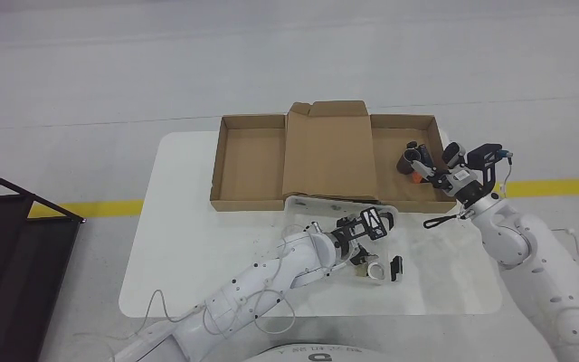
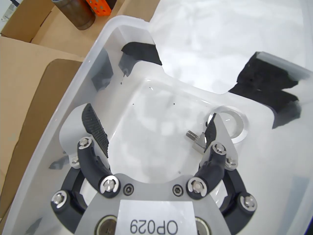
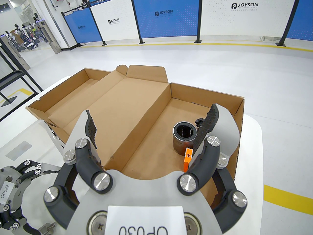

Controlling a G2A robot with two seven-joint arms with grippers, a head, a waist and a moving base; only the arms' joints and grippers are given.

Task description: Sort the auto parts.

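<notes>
1. Left gripper (image 2: 150, 113), fingers spread apart and holding nothing, down inside a clear plastic bin (image 2: 56, 123) near the front of the white bench (image 1: 181, 253).
2. On the bin floor, just beside one of its fingers: a small threaded bolt (image 2: 195, 141) with a metal head. Close behind the bolt, a silver metal ring (image 2: 233, 123). Black parts (image 2: 266, 84) at the bin's far wall; cannot tell whether inside or just outside it.
3. Right gripper (image 3: 151, 110), likewise spread and empty, poised above the right-hand compartment of an open cardboard box (image 1: 249, 154) behind the bin.
4. In that compartment: a dark metal cylinder (image 3: 184, 138) standing upright, an orange block (image 2: 96, 1) against it, and a black piece (image 3: 199, 122) just beyond.
5. Step in hand, as a judgement: picking the next part out of the bin, most likely the bolt, with a few parts apparently sorted into the box already.
6. Next move probably calls for shifting the left gripper sideways until the bolt lies between the fingers, then lowering to the bin floor and closing gently. Small, low and free to roll, so likely to slip. Needs care to avoid the bin wall and the ring.
</notes>
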